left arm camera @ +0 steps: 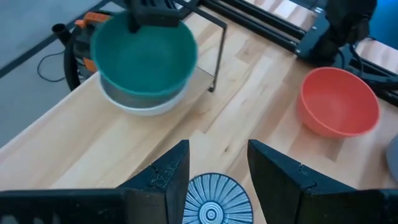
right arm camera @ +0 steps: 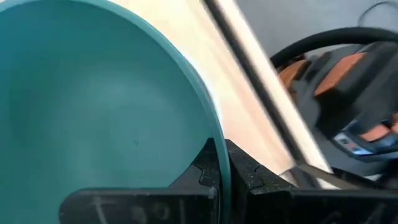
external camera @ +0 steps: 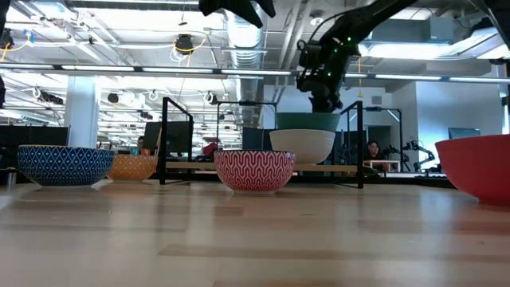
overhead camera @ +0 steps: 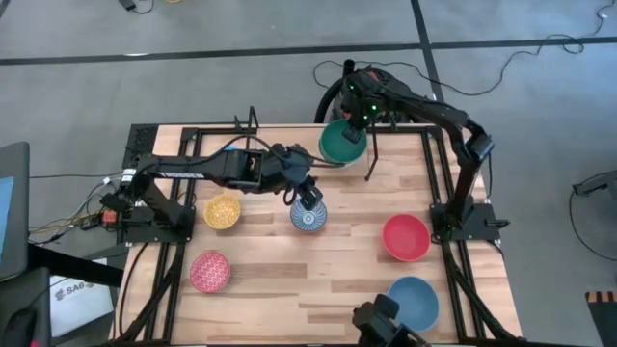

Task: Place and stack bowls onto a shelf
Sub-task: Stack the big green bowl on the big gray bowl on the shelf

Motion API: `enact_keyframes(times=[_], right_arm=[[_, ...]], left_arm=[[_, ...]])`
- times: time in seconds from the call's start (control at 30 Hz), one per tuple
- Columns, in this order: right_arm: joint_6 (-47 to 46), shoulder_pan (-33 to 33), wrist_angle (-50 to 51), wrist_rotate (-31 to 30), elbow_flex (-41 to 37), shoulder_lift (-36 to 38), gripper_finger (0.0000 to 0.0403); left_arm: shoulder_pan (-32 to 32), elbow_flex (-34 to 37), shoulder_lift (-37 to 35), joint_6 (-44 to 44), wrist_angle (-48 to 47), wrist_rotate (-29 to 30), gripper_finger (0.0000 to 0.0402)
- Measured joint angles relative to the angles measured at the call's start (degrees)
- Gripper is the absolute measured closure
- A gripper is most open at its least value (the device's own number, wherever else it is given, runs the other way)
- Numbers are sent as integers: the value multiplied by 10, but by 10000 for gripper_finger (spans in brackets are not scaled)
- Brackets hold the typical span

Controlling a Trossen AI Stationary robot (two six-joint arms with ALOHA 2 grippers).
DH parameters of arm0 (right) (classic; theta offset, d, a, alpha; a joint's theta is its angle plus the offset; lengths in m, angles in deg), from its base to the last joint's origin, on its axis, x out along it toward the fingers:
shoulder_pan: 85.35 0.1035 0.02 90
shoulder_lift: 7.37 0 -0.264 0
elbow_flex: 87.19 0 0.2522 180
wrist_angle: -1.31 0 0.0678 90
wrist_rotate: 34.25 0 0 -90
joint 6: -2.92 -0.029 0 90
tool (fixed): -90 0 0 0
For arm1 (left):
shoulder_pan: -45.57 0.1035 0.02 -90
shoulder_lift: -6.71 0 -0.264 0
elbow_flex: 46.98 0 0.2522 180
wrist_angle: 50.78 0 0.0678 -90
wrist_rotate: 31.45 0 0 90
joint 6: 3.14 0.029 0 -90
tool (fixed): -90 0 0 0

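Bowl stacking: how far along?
Done: a white bowl sits on the black wire shelf. In hand: the right gripper pinches the rim of the green bowl above it; the left gripper hangs open over the blue-white patterned bowl. Left: yellow, pink patterned, red and blue bowls on the table.

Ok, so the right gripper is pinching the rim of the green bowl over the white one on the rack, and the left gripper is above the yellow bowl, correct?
Not quite. The left gripper is above the blue patterned bowl, not the yellow bowl, which sits off to the side; the high view shows this. The rest holds: the right gripper pinches the green bowl rim over the white bowl on the rack.
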Motion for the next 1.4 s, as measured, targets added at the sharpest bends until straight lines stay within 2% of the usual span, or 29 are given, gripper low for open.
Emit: enact_keyframes(times=[0.07,0.17,0.37,0.53,0.77,1.17,1.4], right_arm=[[0,0,1,20,0,-9,372],[2,1,-1,44,0,-16,337],[2,8,-36,45,0,-17,255],[8,2,-51,36,0,14,223],[19,0,-32,38,-20,82,234],[13,-24,-46,12,-42,10,278],[14,-24,-38,12,-33,30,282]], left_arm=[[6,0,0,0,0,0,256],[13,0,0,-1,0,0,256],[24,0,0,-4,0,-1,256],[33,0,0,-5,0,-1,256],[38,0,0,-10,0,2,256],[38,1,6,-12,-1,16,256],[38,1,6,-21,-1,17,256]])
